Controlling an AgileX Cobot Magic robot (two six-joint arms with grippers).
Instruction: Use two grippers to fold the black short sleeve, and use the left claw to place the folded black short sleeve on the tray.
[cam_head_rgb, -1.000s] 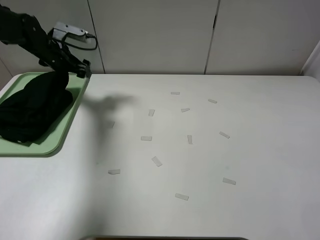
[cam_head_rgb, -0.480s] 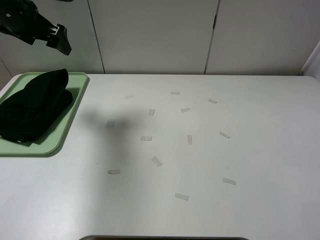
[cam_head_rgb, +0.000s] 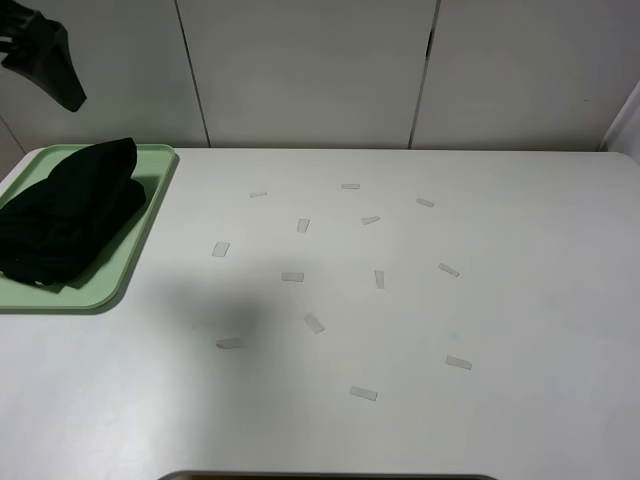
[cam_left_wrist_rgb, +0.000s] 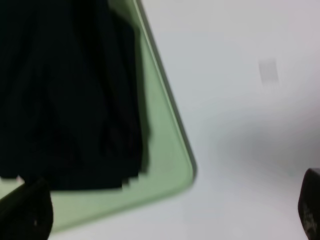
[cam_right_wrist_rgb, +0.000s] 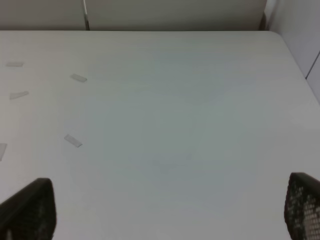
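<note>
Fingertips of my right gripper frame its wrist view, spread as wide as they go with nothing between them, hanging over bare table. My left claw is just as wide and just as empty; its two black tips sit at the edges of its blurred wrist picture, and from the high camera I see it raised in the far left corner, clear of everything.

I see the white matte table run back to pale cabinet doors along the far wall.

Small white paper strips lie scattered over the middle of the table, well apart from the tray and in nobody's way.

On the far left, the large pale green rectangular plastic tray carries the black short-sleeved cotton T-shirt, folded into a loose bundle that I see reaching up over the far rim at its back end.
</note>
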